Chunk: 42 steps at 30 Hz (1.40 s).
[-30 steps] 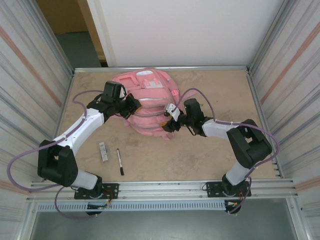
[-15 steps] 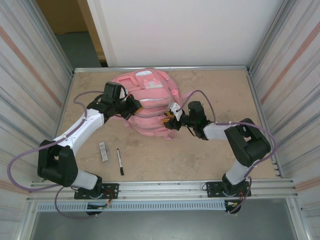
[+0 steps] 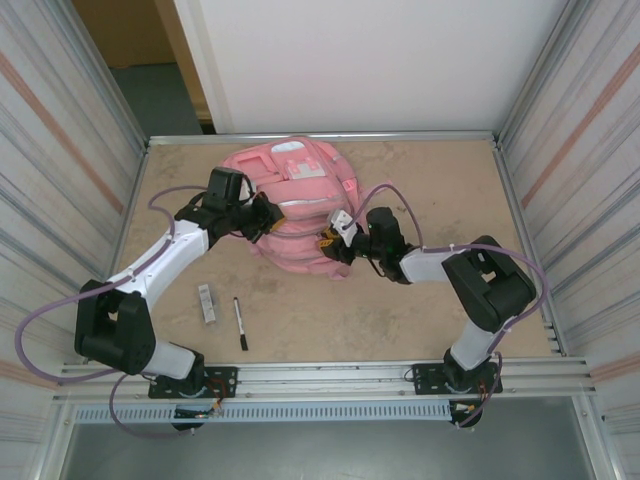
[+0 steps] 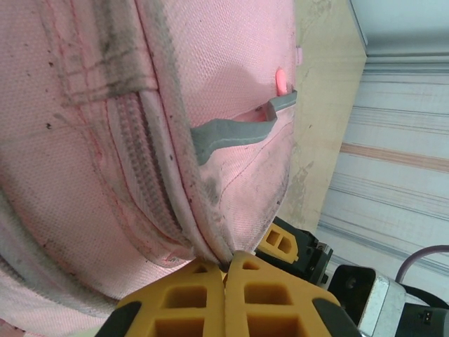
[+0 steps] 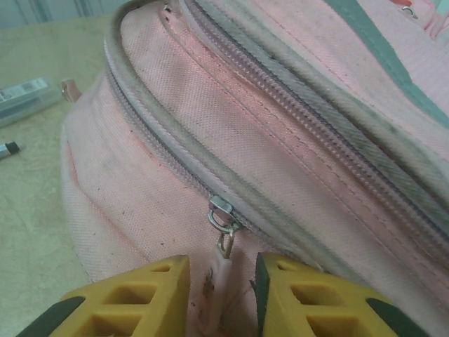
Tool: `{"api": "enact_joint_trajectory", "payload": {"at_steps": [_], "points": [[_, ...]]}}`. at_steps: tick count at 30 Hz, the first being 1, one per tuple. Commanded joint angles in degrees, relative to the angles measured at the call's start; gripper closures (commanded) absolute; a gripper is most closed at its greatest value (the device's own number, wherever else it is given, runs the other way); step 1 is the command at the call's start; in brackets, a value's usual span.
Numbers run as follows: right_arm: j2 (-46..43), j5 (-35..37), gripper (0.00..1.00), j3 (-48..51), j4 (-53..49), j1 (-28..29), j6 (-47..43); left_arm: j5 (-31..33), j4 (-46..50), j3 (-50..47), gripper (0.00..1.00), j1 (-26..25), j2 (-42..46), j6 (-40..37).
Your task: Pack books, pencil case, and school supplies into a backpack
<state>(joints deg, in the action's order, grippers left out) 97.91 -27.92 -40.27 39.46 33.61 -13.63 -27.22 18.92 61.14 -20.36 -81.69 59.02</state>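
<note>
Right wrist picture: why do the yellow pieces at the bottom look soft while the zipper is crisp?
Right wrist view: the right gripper sits very near the lens, so it looks soft; the zipper pull on the backpack is sharpest; the whitish bar behind is blurred. Top external view: even light, faint shadows, no glare.

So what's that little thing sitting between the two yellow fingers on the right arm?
A pink zipper pull of the backpack hangs between the fingers of the right end effector, seen in the right wrist view.
</note>
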Motion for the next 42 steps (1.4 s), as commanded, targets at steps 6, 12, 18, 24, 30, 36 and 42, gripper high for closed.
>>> {"api": "enact_joint_trajectory", "payload": {"at_steps": [6,12,18,24,30,36,42], "points": [[0.74,7.25,0.67,0.72,0.30,1.78,3.36,-3.44,-4.41,-0.08,1.00,-0.44,3.41,0.86],[1.44,12.78,0.87,0.72,1.54,3.59,6.18,-3.36,-4.98,-0.59,1.00,-0.65,3.54,1.33],[-3.12,18.05,1.00,1.50,0.92,3.72,14.40,-2.37,-3.64,-0.72,1.00,0.22,3.89,-0.33],[-8.24,24.42,1.00,-4.37,-20.72,1.19,20.91,-1.03,-2.90,-1.87,1.00,3.38,3.88,-2.73],[-10.46,26.32,1.00,-4.91,-29.32,-2.93,23.25,-3.45,-2.65,-1.34,1.00,9.06,0.53,-5.98],[-11.85,22.53,1.00,-7.29,-32.56,-0.83,20.88,-2.00,-0.28,0.86,0.61,2.97,1.00,-7.97],[-12.08,22.12,1.00,-11.02,-34.42,3.11,20.31,16.52,-0.73,-3.10,0.34,-9.93,6.35,2.19]]}}
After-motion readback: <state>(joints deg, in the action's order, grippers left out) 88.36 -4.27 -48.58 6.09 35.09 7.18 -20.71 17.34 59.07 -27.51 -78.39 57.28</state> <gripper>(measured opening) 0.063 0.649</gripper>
